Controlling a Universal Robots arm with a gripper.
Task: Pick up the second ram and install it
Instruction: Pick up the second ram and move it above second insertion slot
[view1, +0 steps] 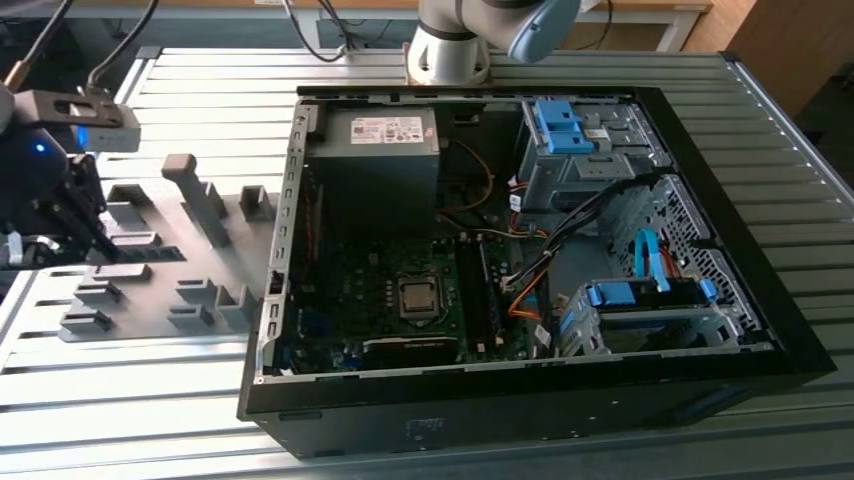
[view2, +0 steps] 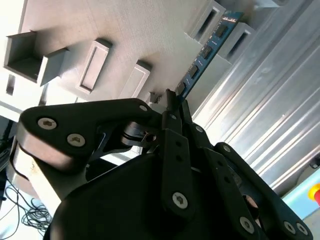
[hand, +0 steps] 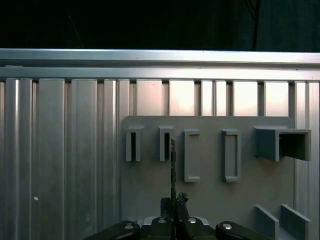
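Observation:
The second ram (view2: 207, 47) is a thin blue-green board with dark chips. It runs from my fingertips out to between two grey slot blocks (view2: 239, 37) of the fixture plate. In the first wrist view the second ram (hand: 172, 165) appears edge-on as a thin dark line, beside a slot (hand: 165, 144). My gripper (view2: 175, 102) has its black fingers close together on the near end of the stick; in the first wrist view the gripper (hand: 173, 202) meets that same end. In the exterior view the gripper (view1: 47, 235) hangs over the grey fixture plate (view1: 160, 300) at the exterior view's left.
An open computer case (view1: 534, 250) lies to the exterior view's right of the plate, with motherboard (view1: 400, 300), power supply (view1: 380, 135), cables and blue drive clips (view1: 561, 125). The plate carries several upright grey blocks (view1: 200, 200). Ribbed aluminium table (view1: 134, 400) lies all around. The arm's base (view1: 447, 45) stands behind the case.

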